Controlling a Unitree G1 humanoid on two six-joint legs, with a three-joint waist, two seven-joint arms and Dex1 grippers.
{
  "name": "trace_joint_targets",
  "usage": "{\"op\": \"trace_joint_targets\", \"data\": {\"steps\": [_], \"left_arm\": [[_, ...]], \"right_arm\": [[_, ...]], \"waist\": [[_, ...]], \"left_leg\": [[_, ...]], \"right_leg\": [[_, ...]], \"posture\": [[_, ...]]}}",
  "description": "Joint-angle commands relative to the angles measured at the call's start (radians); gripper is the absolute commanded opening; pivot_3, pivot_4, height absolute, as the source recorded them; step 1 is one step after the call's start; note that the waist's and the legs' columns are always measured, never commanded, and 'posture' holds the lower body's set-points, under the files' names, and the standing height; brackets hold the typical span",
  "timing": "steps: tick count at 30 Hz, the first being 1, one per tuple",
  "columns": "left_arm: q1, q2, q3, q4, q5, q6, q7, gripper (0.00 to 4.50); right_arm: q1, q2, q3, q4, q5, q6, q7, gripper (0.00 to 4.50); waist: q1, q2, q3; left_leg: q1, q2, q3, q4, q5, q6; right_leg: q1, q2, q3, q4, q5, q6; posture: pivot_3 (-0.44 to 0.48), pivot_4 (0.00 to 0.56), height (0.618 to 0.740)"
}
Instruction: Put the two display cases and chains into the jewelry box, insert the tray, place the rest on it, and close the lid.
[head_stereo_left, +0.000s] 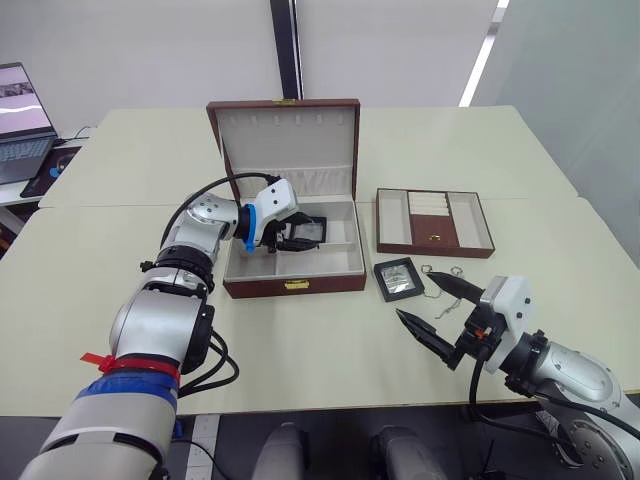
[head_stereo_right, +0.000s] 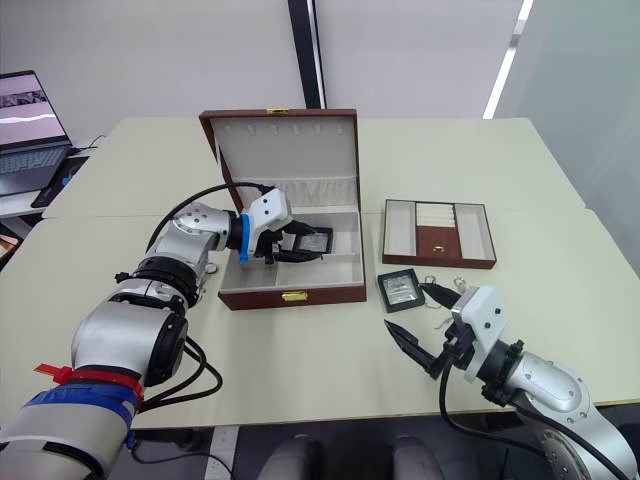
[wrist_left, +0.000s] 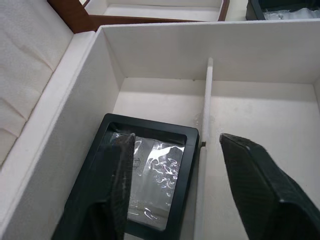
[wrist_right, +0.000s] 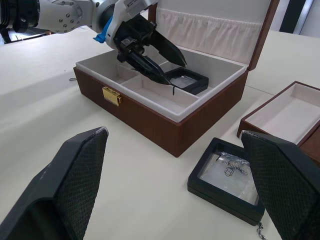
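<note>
Nearest me, my right end effector (head_stereo_left: 432, 316) is hovering spread above the table, a case (head_stereo_left: 398, 279) at its 11 o'clock. My left end effector (head_stereo_left: 297, 236), spread, is leaving the other case (wrist_left: 136, 179) in the box (head_stereo_left: 294, 285); I'm lifting straight, avoiding the divider (wrist_left: 205, 130).

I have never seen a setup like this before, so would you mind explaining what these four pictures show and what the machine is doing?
This is a humanoid robot with two arms, each ending in a gripper of two black fingers. Two pictures come from cameras on its head, looking down over a pale table; the other two come from cameras on its wrists.

The left gripper is open inside the open jewelry box, above a display case lying in a back compartment, not gripped. The right gripper is open and holds nothing. Near it lie the second display case and thin chains. The tray sits beside the box, and a laptop sits far left.
</note>
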Motion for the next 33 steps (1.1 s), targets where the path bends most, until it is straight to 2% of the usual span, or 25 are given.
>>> {"op": "trace_joint_targets", "data": {"steps": [1,2,9,12,15,19,23,29,33], "left_arm": [[-0.034,0.01,0.032,-0.008,-0.02,0.021,0.004,4.14],[-0.04,0.013,0.04,-0.011,-0.028,0.037,-0.004,4.45],[-0.035,0.04,0.125,-0.071,-0.125,0.171,-0.104,4.48],[0.007,0.066,0.15,-0.16,-0.173,0.255,-0.166,4.48],[0.086,0.105,0.183,-0.318,-0.235,0.38,-0.184,4.48],[0.272,0.167,0.257,-0.666,-0.356,0.64,-0.126,4.48],[0.501,0.228,0.345,-0.953,-0.435,0.806,-0.008,4.48],[0.801,0.296,0.536,-1.244,-0.547,0.981,0.144,4.48],[0.995,0.328,0.639,-1.342,-0.56,0.992,0.206,4.48]], "right_arm": [[-0.006,0.0,-0.007,-0.033,0.008,-0.004,0.001,4.5],[-0.006,0.0,-0.007,-0.033,0.008,-0.004,0.001,4.5],[-0.006,0.008,-0.016,-0.002,0.006,-0.024,0.011,4.5],[-0.002,0.006,-0.049,0.028,0.016,-0.038,0.028,4.5],[-0.004,0.001,-0.098,0.082,0.032,-0.053,0.056,4.5],[-0.007,-0.022,-0.147,0.184,0.029,-0.084,0.124,4.5],[-0.035,-0.048,-0.18,0.306,0.02,-0.117,0.198,4.5],[-0.085,-0.109,-0.208,0.503,-0.007,-0.171,0.311,4.5],[-0.11,-0.141,-0.215,0.605,-0.026,-0.207,0.363,4.5]], "waist": [[0.0,0.0,0.0],[0.0,0.0,0.0],[-0.001,0.0,0.0],[-0.002,0.0,0.0],[-0.005,0.0,0.0],[-0.005,0.0,0.0],[-0.006,0.0,0.0],[-0.002,0.0,0.0],[-0.001,0.0,0.0]], "left_leg": [[0.0,0.0,0.0,0.0,0.0,0.0],[0.0,0.0,0.0,0.0,0.0,0.0],[0.0,0.0,0.0,0.0,0.0,0.0],[0.0,0.0,0.0,0.0,0.0,0.0],[0.0,0.001,0.0,0.0,0.001,-0.001],[0.001,0.002,-0.001,0.0,0.003,-0.006],[0.002,0.002,-0.001,-0.001,0.003,-0.005],[0.003,0.002,-0.001,-0.001,0.002,-0.003],[0.004,0.002,-0.001,-0.001,0.002,-0.003]], "right_leg": [[0.0,0.0,0.0,0.0,0.0,0.0],[0.0,0.0,0.0,0.0,0.0,0.0],[0.0,0.0,0.0,0.0,0.0,0.0],[0.0,0.0,0.0,0.001,0.0,0.0],[0.0,-0.001,0.0,0.001,0.0,0.0],[0.0,-0.001,0.001,0.001,0.0,0.0],[0.001,-0.001,0.001,0.002,0.0,0.0],[0.002,-0.002,0.001,0.002,0.0,0.0],[0.003,-0.002,0.001,0.002,0.0,0.0]], "posture": [[0.0,0.15,0.74],[0.0,0.15,0.74],[0.0,0.15,0.74],[0.0,0.15,0.74],[0.0,0.15,0.74],[0.0,0.15,0.74],[0.0,0.15,0.74],[0.0,0.15,0.74],[0.0,0.15,0.74]]}}
